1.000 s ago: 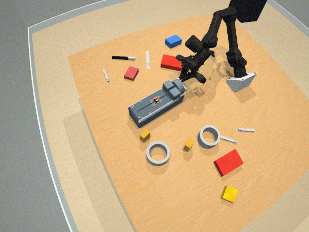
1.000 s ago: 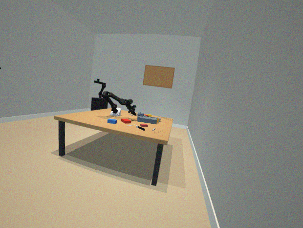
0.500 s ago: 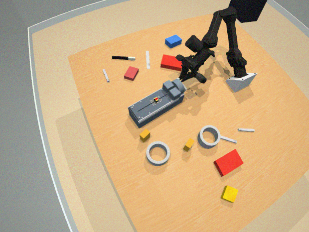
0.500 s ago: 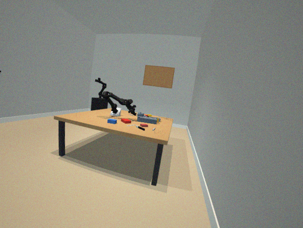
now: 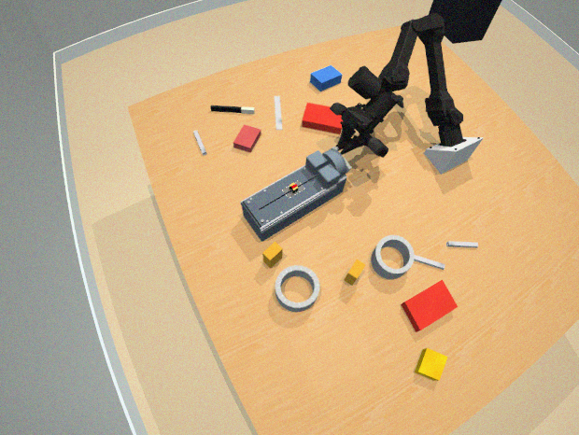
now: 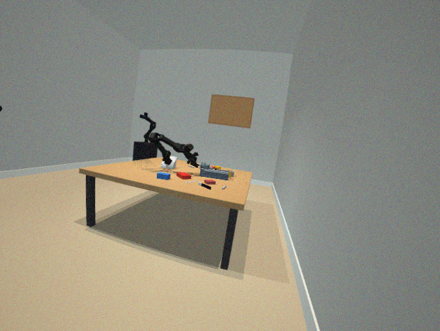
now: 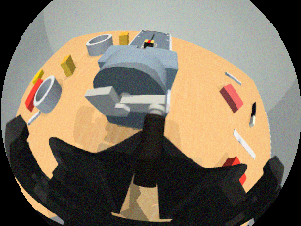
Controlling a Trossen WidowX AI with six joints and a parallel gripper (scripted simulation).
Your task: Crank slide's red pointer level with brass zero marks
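The machine (image 5: 280, 203) (image 6: 214, 174) is a long blue-grey box with a slotted top and a raised housing at its crank end. Its red pointer (image 5: 293, 186) (image 7: 150, 42) sits in the slot, with small yellow parts and pale marks around it; the brass marks are too small to tell whether it is exactly level with them. The light grey crank arm (image 7: 139, 100) lies nearly level across the round dark face in the wrist view. My gripper (image 5: 340, 148) (image 6: 196, 165) (image 7: 150, 136) is shut on the dark crank handle (image 7: 152, 133), which points back between the fingers.
A red block (image 5: 321, 118) and a blue block (image 5: 325, 77) lie near the arm. A dark red block (image 5: 247, 137) and a black marker (image 5: 227, 108) lie farther left. Two grey rings (image 5: 297, 288) (image 5: 394, 257) and orange blocks (image 5: 272, 255) (image 5: 354, 272) lie on the machine's other side.
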